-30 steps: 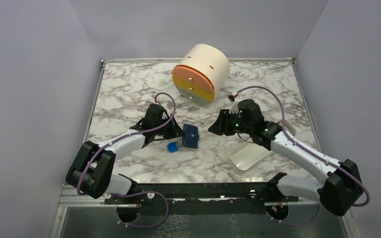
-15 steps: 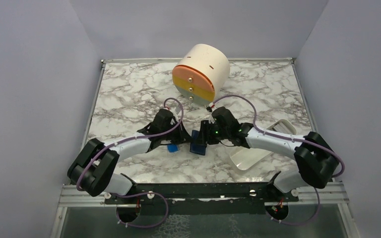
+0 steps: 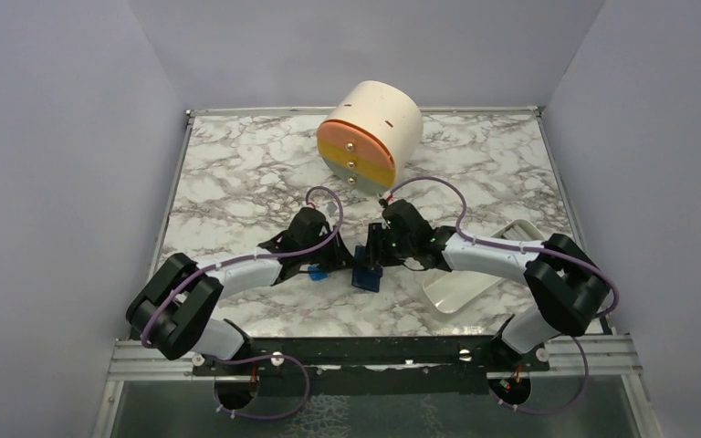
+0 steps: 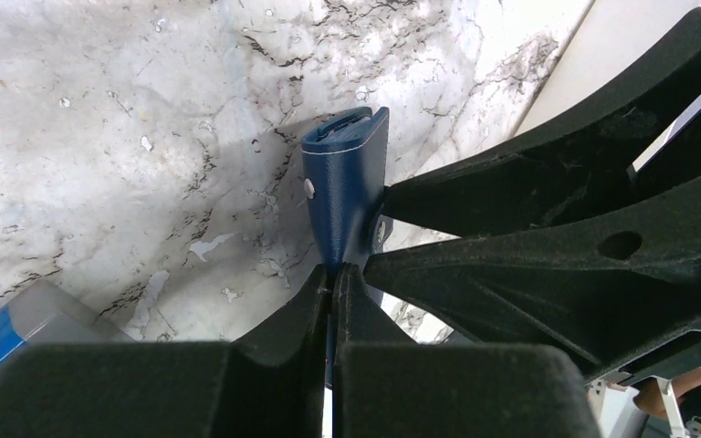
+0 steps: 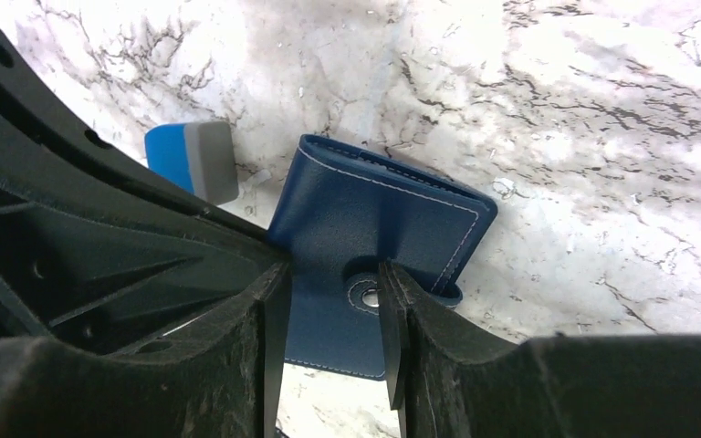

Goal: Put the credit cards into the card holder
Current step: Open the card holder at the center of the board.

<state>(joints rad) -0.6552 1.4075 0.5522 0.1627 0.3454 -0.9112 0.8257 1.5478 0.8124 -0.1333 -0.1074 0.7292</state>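
Wallet (image 3: 365,274) mid-table, shut, tipped on edge; blue block (image 3: 315,272) just left of it. L gripper (image 4: 331,274) jaws together, pinching the wallet's edge. R gripper (image 5: 329,292) jaws part-open astride snap tab (image 5: 365,294), not gripping. Next: L holds firm, R nips tab only, peels slowly. Cards not in view.

Both arms stretched inward toward each other, forearms low and converging, left gripper (image 3: 340,263) closed tight on an edge of the card holder (image 4: 347,182) (no gap showing between its fingers), right gripper (image 5: 333,297) angled downward, jaws parted partway
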